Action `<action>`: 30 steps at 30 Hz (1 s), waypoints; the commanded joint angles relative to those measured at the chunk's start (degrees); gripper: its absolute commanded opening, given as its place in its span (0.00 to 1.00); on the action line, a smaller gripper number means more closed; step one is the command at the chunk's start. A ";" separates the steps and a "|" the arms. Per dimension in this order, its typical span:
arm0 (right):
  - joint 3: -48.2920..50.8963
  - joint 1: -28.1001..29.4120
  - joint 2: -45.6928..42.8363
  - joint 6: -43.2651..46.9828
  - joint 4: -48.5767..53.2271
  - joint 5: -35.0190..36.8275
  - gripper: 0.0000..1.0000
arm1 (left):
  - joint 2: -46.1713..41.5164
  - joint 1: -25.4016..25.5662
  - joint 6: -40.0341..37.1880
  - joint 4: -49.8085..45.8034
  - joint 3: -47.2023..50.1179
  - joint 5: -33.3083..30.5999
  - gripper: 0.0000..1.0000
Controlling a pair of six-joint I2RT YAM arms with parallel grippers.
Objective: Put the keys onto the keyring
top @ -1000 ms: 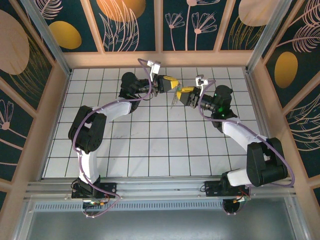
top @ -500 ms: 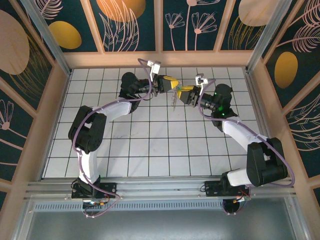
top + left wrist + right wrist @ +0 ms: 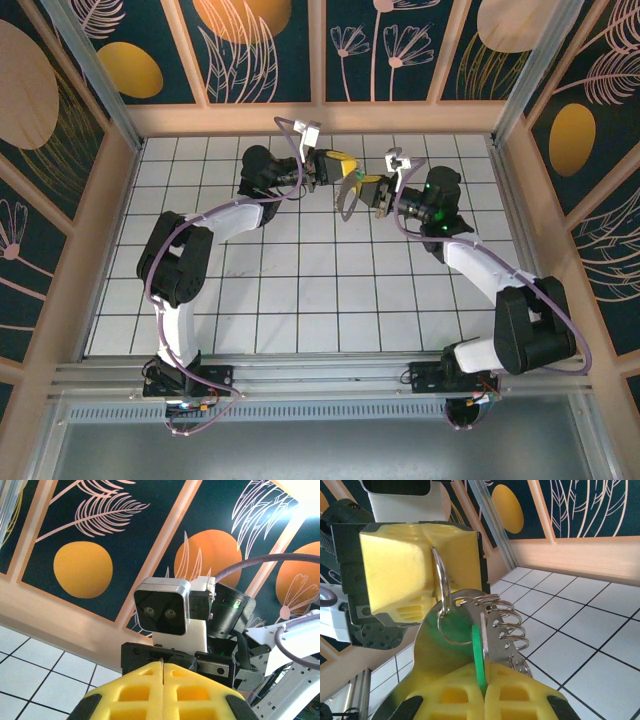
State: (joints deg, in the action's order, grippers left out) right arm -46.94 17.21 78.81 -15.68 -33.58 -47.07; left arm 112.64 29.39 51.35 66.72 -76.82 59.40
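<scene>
Over the last second the right tool has stayed close by the left tool, and its jaws, which stood partly apart, have come together. In the right wrist view, its yellow foam pads are pinched on the green head of the key. The left tool is pressed flat on the keyring, whose thin wire loop runs out of the seam between its pads. Both things hang in the air above the far middle of the desk, the key just beside the ring, with a fan of wire coils against them.

We judge that the key is now held firmly enough to be worked onto the loop. We cannot tell whether it is already threaded.

The desk is white tile with dark grout lines. Dark blue wall panels close it in on the left, right and far sides, painted with orange discs and pale leaves and framed in light wood. An aluminium rail runs along the near edge.
</scene>
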 commanded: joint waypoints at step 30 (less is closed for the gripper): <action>-16.67 2.64 -4.58 13.06 39.36 21.63 0.00 | -5.06 0.41 -13.33 -10.19 2.24 -2.27 0.00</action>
State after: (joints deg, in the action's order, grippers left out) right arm -60.86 19.86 76.18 -4.34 1.87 -30.74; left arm 109.84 29.39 39.57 55.64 -75.05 56.29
